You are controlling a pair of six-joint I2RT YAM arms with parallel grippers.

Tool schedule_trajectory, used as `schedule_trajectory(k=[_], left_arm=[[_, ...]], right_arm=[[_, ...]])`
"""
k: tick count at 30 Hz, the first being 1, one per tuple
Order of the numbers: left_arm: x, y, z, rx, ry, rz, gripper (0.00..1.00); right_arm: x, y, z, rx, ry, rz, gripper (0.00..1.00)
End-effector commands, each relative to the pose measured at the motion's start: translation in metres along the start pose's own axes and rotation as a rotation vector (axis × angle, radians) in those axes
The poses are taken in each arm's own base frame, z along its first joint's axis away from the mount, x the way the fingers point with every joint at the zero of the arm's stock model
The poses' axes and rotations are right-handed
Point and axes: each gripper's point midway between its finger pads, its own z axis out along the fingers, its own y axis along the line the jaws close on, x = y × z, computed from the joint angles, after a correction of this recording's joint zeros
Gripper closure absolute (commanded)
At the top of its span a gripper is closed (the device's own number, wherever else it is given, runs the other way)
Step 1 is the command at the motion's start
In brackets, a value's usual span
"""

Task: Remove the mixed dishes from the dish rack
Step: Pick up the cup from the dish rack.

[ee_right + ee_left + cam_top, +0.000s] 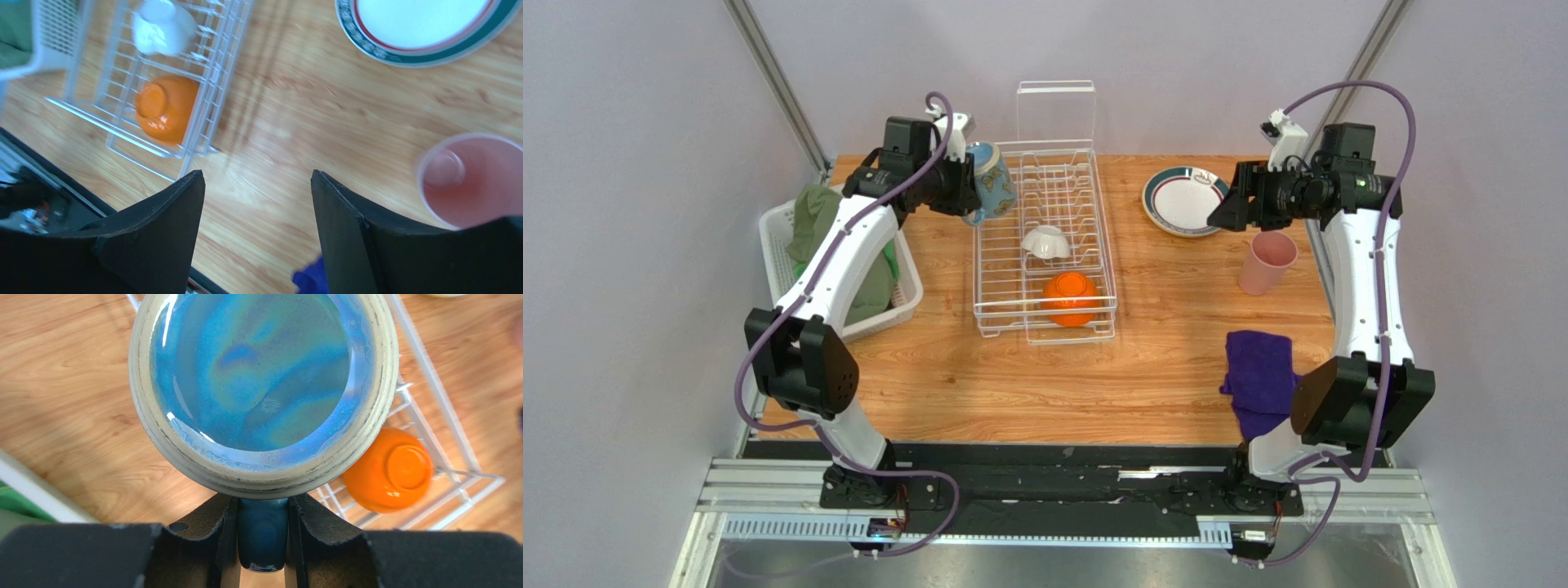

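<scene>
Sitting mid-table, the rack (1044,328) holds the orange bowl (1070,299) and small white cup (1047,243). The left pincer (263,507) clamps the blue mug (992,180) by its handle beside the rack's far-left corner — glazed, probably slick, breakable. The right pincer (258,202) gapes wide — empty.

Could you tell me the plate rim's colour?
Plate rim: dark green, thin red inner line; clearest in right wrist view.

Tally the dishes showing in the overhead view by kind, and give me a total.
Plates: 1, dark-rimmed white plate
Mugs: 1, blue mug
Cups: 2, pink cup, small white cup
Bowls: 1, orange bowl
Total: 5
</scene>
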Motion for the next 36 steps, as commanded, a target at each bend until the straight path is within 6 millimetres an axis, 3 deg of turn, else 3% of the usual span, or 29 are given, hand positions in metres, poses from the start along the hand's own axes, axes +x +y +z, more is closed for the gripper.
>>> schedule_trajectory(k=[1, 3, 4, 6, 7, 9, 17, 22, 36], left_arm=[[-0.071, -0.053, -0.069, 0.242, -0.26, -0.033, 1.0], [-0.075, -0.069, -0.08, 0.335, -0.282, -0.058, 1.0], [-0.077, -0.074, -0.087, 0.362, -0.305, -0.059, 1.0], [-0.077, -0.089, -0.099, 0.447, -0.315, -0.084, 1.0], [-0.081, -0.094, -0.106, 0.472, -0.338, -0.079, 1.0], [-0.081, -0.105, -0.115, 0.535, -0.336, -0.106, 1.0], [-0.088, -0.134, -0.148, 0.73, -0.406, -0.183, 1.0], [-0.094, -0.142, -0.157, 0.805, -0.469, -0.209, 1.0], [-0.094, -0.15, -0.161, 0.979, -0.512, -0.366, 1.0]], right_arm=[[-0.048, 0.054, -0.003, -0.232, -0.228, -0.029, 0.31], [-0.047, 0.071, 0.004, -0.326, -0.229, 0.042, 0.3], [-0.058, 0.076, 0.005, -0.352, -0.278, 0.012, 0.3], [-0.054, 0.092, 0.013, -0.425, -0.272, 0.059, 0.28], [-0.061, 0.097, 0.014, -0.445, -0.311, 0.025, 0.21], [-0.057, 0.113, 0.02, -0.492, -0.308, 0.015, 0.12], [-0.074, 0.148, 0.026, -0.623, -0.386, 0.003, 0.09], [-0.081, 0.167, 0.033, -0.67, -0.394, 0.004, 0.03], [-0.09, 0.206, 0.061, -0.76, -0.405, 0.005, 0.03]])
